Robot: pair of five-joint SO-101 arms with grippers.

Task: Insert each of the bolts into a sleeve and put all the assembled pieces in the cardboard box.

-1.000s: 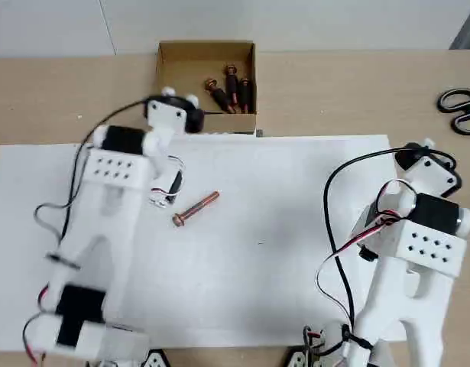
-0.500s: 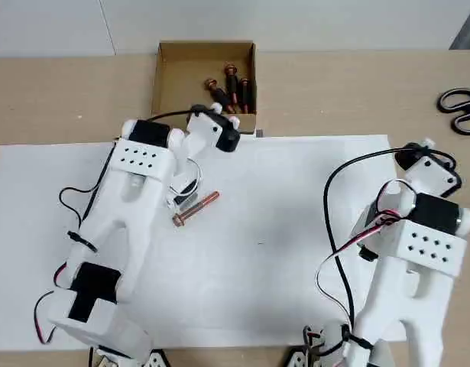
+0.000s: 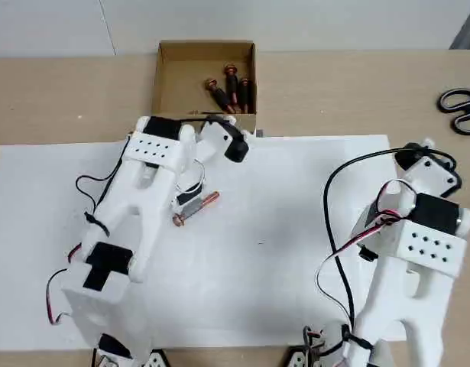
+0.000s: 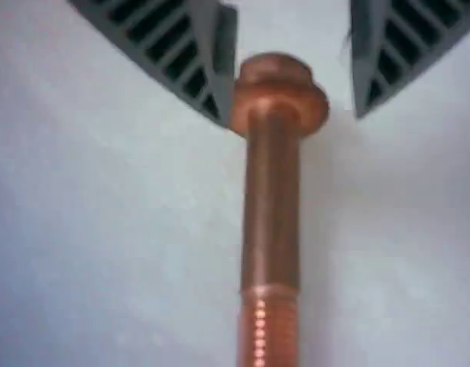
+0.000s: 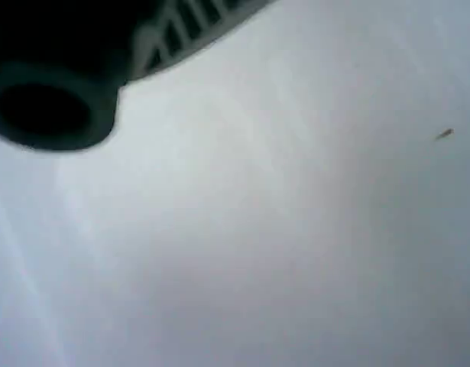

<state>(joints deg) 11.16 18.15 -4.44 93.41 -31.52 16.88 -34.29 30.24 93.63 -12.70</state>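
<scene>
A copper bolt point(image 3: 198, 207) lies on the white sheet point(image 3: 273, 260), its flanged head point(image 4: 279, 76) toward my left gripper point(image 4: 288, 69). That gripper is open, low over the sheet, one grey finger point(image 4: 170, 46) on each side of the bolt head. In the high view the left gripper point(image 3: 186, 200) sits under its arm at the bolt's head end. My right gripper point(image 3: 367, 252) hangs low at the sheet's right side, shut on a black sleeve point(image 5: 45, 107) whose open end shows. The cardboard box point(image 3: 157, 80) at the back holds three assembled pieces point(image 3: 231, 90).
Scissors point(image 3: 459, 107) lie on the wooden table at the far right. The left arm's cable loops above the sheet near the box's front wall. The sheet's middle lies bare between the two arms.
The left arm has swung right from beside the box and come down over the bolt, its jaws now straddling the bolt head. The right arm has not moved.
</scene>
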